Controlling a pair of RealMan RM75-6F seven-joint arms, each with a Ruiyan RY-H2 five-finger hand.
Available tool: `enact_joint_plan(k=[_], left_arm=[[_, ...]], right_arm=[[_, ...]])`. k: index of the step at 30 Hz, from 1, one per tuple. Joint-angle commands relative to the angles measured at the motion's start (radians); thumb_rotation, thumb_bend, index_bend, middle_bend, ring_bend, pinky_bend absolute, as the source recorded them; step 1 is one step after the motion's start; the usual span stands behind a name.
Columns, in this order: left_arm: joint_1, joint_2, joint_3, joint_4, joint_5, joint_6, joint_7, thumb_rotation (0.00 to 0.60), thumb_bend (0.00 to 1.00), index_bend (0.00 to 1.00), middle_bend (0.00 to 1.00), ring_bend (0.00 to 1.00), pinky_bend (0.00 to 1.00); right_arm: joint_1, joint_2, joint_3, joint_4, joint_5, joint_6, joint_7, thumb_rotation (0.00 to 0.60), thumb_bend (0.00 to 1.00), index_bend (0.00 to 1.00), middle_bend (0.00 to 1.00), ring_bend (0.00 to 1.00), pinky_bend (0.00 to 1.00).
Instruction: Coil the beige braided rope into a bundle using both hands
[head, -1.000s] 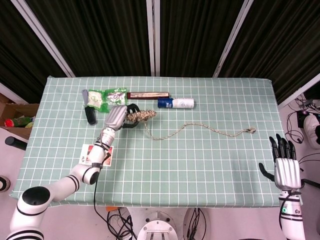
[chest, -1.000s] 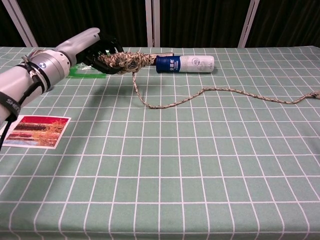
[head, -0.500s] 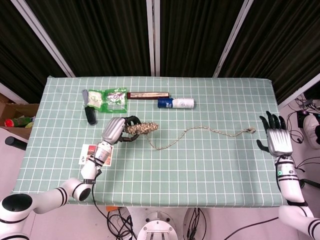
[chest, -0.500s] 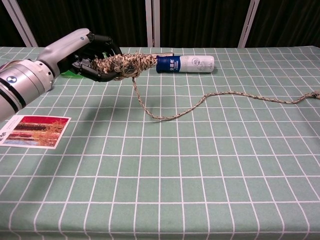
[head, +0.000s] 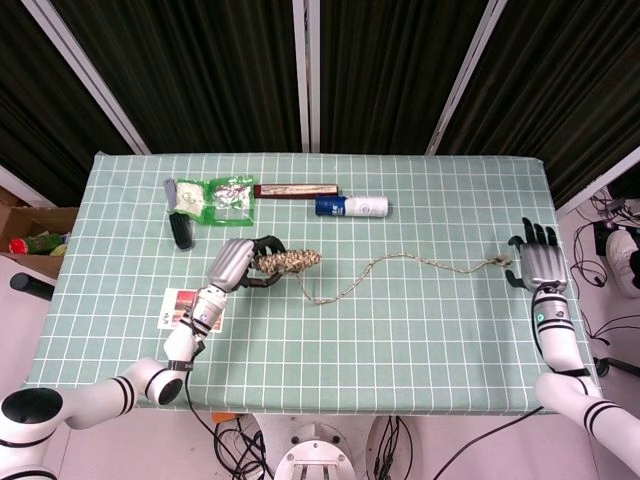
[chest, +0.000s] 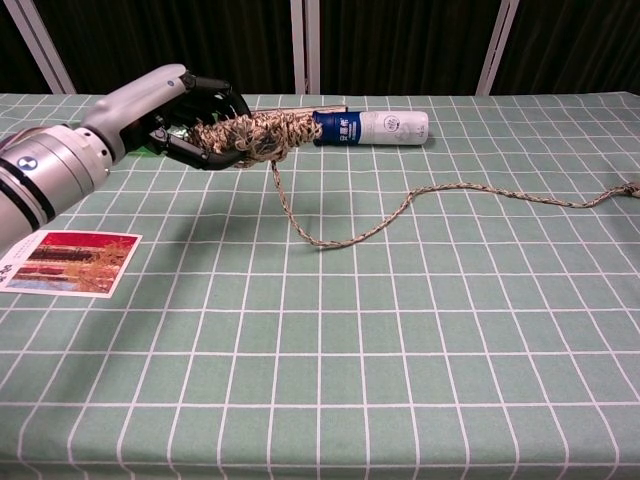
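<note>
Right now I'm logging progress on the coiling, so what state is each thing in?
rope: partly coiled, tail trailing loose across the table
coiled bundle: gripped, lifted off the cloth
left hand: holds the bundle
right hand: fingers apart, holds nothing, near the rope's far end
bottle: lying on its side, capped
picture card: flat on the table

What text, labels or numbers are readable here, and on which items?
White bottle with blue label: print present, too blurred to read.
Green-and-white packet: markings too small to read.
Red picture card: no legible words.
Nothing else bears readable text.
</note>
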Motion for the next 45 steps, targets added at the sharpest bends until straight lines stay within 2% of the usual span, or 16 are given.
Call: enact_joint_plan(k=[1,4,13,18,23,39,45], left_arm=[[0.000,0.000,0.002,0.003,0.002,-0.003,-0.003,0.600,0.42,0.73,0.72,0.57,0.56],[0.000,-0.001,0.002,0.006,0.001,-0.007,-0.004,0.600,0.42,0.73,0.72,0.57,0.56],[0.002,0.001,-0.005,-0.007,-0.016,-0.015,0.045,0.600,0.44,0.73,0.72,0.57,0.56],[0.006,0.002,-0.011,-0.016,-0.029,-0.017,0.071,0.600,0.44,0.73,0.72,0.57,0.56],[0.007,0.008,-0.014,-0.027,-0.035,-0.024,0.082,0.600,0.44,0.73,0.72,0.57,0.56],[-0.002,0.000,-0.022,-0.023,-0.043,-0.047,0.079,0.600,0.44,0.73,0.72,0.57,0.56],[-0.001,-0.001,-0.024,-0.024,-0.045,-0.047,0.076,0.600,0.44,0.73,0.72,0.57,0.56]], right_arm=[[0.017,-0.034,-0.002,0.044,0.002,-0.003,0.015,0.600,0.28,0.37,0.02,0.00,0.00],[0.027,-0.061,-0.010,0.086,-0.007,-0.007,0.038,0.600,0.29,0.41,0.03,0.00,0.00],[0.056,-0.133,-0.023,0.188,-0.032,-0.017,0.098,0.600,0.32,0.43,0.05,0.00,0.00],[0.063,-0.159,-0.029,0.228,-0.051,-0.008,0.133,0.600,0.33,0.48,0.06,0.00,0.00],[0.064,-0.171,-0.034,0.254,-0.062,-0.004,0.156,0.600,0.34,0.52,0.07,0.00,0.00],[0.062,-0.186,-0.034,0.297,-0.067,-0.007,0.185,0.600,0.36,0.53,0.08,0.00,0.00],[0.062,-0.195,-0.034,0.310,-0.067,-0.013,0.194,0.600,0.37,0.58,0.10,0.00,0.00]])
